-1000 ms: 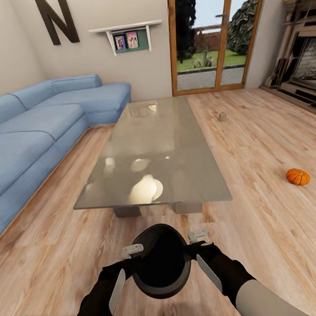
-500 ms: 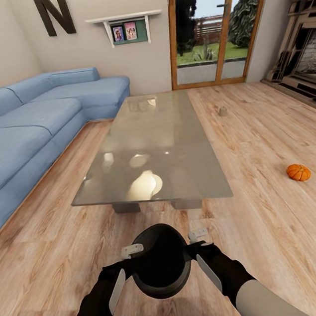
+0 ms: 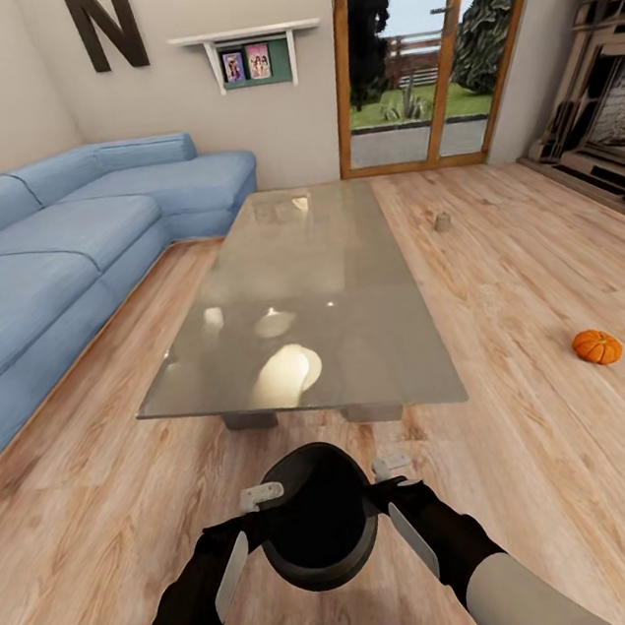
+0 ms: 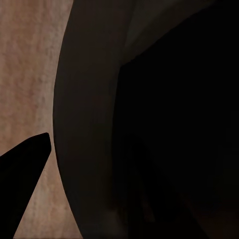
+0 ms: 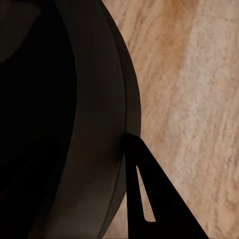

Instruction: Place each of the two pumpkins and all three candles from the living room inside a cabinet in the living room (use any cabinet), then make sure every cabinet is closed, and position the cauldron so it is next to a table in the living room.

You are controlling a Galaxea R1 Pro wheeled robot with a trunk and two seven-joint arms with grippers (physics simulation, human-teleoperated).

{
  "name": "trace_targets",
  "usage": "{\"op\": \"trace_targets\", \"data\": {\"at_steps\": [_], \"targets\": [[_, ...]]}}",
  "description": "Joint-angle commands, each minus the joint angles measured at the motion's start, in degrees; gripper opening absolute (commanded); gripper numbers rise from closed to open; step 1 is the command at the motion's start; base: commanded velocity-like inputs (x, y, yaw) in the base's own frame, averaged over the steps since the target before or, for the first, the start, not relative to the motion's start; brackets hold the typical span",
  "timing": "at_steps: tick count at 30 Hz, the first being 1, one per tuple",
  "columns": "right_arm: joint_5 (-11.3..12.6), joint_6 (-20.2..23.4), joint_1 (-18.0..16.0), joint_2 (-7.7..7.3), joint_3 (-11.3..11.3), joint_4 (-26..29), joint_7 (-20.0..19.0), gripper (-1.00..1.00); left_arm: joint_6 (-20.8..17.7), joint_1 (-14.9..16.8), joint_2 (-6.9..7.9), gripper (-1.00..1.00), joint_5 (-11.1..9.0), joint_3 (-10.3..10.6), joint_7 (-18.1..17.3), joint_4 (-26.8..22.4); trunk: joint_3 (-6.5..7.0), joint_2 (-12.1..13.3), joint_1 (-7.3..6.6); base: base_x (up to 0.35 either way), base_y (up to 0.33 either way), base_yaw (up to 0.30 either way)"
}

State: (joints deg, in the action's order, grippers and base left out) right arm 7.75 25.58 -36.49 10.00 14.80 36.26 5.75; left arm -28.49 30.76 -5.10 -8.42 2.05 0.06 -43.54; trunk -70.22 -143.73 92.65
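You carry the cauldron (image 3: 320,530) low at 6 o'clock, left claw (image 3: 261,499) and right claw (image 3: 391,468) clenched on opposite rims to share its weight. The table (image 3: 300,294) lies ahead at 12; a pumpkin (image 3: 597,346) sits at 2 on the floor (image 3: 529,441).

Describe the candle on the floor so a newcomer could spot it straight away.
Start from the coffee table in the middle of the room. On the plank floor to its right, toward the glazed doors, stands the candle, apart from the table. It is a short beige stub, unlike the orange pumpkin lying nearer the robot.
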Motion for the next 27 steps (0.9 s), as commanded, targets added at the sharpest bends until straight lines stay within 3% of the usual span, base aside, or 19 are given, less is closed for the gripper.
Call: {"op": "trace_targets", "data": {"at_steps": [1, 13, 27], "targets": [[2.1, 0.09, -0.05, 0.0, 0.25, 3.91, -2.24, -1.0, -0.25, 0.0, 0.0, -1.0, -1.25, 0.32, 0.03, -0.05, -0.04, -0.02, 0.0, 0.154, 0.0, 0.0], [3.8, 0.17, -0.04, 0.0, 0.31, 3.91, -2.24, -1.0, -0.25, -0.01, 0.0, -1.0, -1.25, 0.32, 0.03, -0.05, 0.22, -0.02, 0.0, 0.08, 0.0, -0.065], [3.94, 0.16, -0.05, 0.0, 0.31, 3.91, -2.24, -1.0, -0.25, -0.01, 0.0, -1.0, -1.2, 0.31, 0.03, -0.05, 0.22, -0.02, 0.0, 0.106, 0.0, -0.002]]}}
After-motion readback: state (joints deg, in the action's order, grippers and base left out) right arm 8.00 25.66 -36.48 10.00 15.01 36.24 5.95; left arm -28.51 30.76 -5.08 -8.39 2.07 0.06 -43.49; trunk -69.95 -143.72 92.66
